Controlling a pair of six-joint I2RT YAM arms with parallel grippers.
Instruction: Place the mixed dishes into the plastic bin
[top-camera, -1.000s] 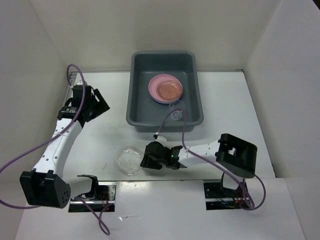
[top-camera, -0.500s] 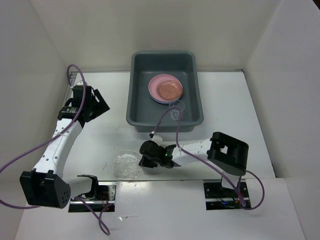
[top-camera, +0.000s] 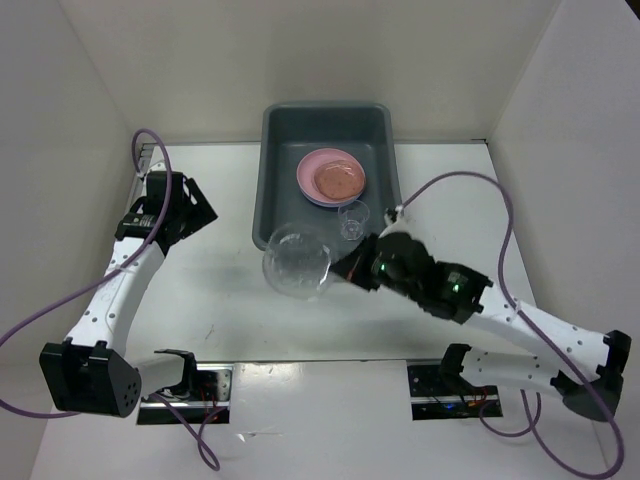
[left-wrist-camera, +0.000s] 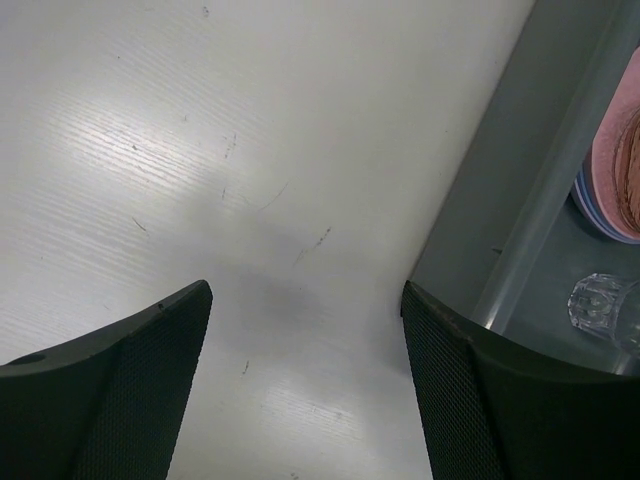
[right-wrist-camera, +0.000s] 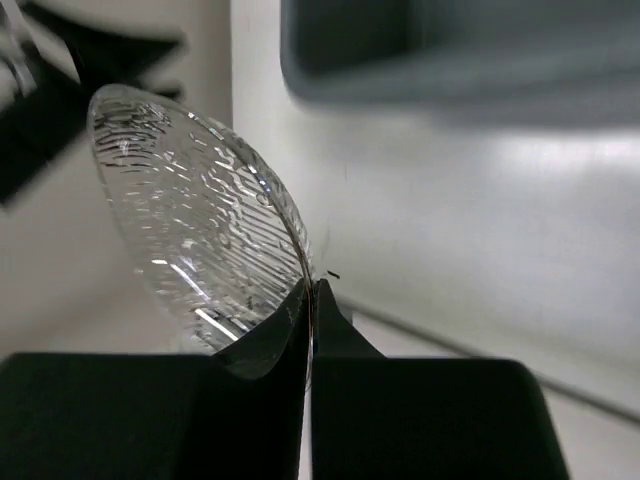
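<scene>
Rim of dish (top-camera: 296, 262) between right jaws

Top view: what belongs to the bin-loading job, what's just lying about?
Job: dark grey plastic bin; pink round plate, small peach dish and clear plastic cup inside it; clear textured shallow dish pinched in the right gripper.
Not job: purple cables, white table.

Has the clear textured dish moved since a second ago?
Yes. The clear textured dish left the table and is now pinched in the right tool, farther back, at the near left corner of the plastic bin.
</scene>
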